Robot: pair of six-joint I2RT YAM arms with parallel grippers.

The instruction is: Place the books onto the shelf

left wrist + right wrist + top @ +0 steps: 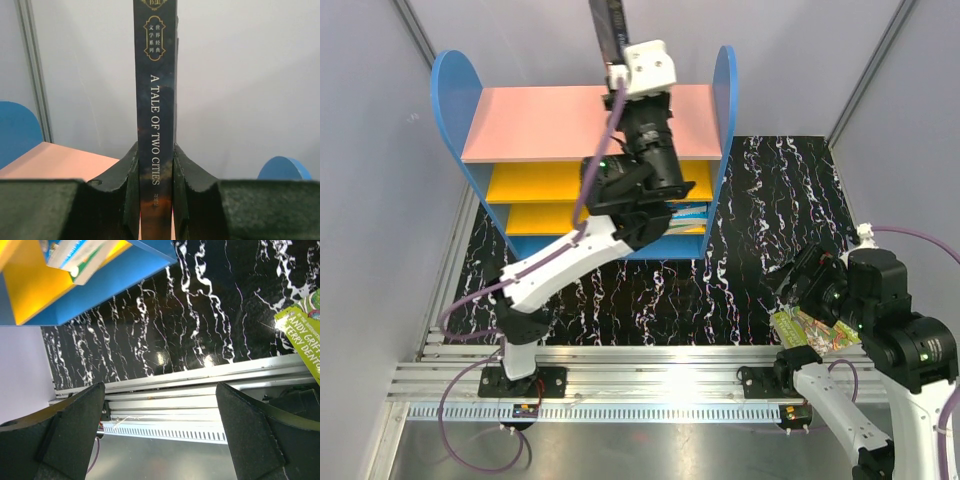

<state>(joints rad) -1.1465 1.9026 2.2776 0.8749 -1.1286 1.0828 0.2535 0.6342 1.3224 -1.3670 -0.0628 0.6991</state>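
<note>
While its jaws clamp the lower spine, the left gripper [156,165] holds the dark paperback "A Tale of Two Cities" [156,95] upright over the pink top board [540,120] of the blue-sided shelf [450,100]. Other books [685,215] lie on the lower yellow board [545,217]. Well apart, the right gripper [160,395] hangs wide open and empty over the black marbled tabletop [175,315], near a lime-green book [300,335] at the table's near edge.

Book [608,30] above shelf [550,120] (in left claw [156,167]), second book [812,330] front-right.
</note>
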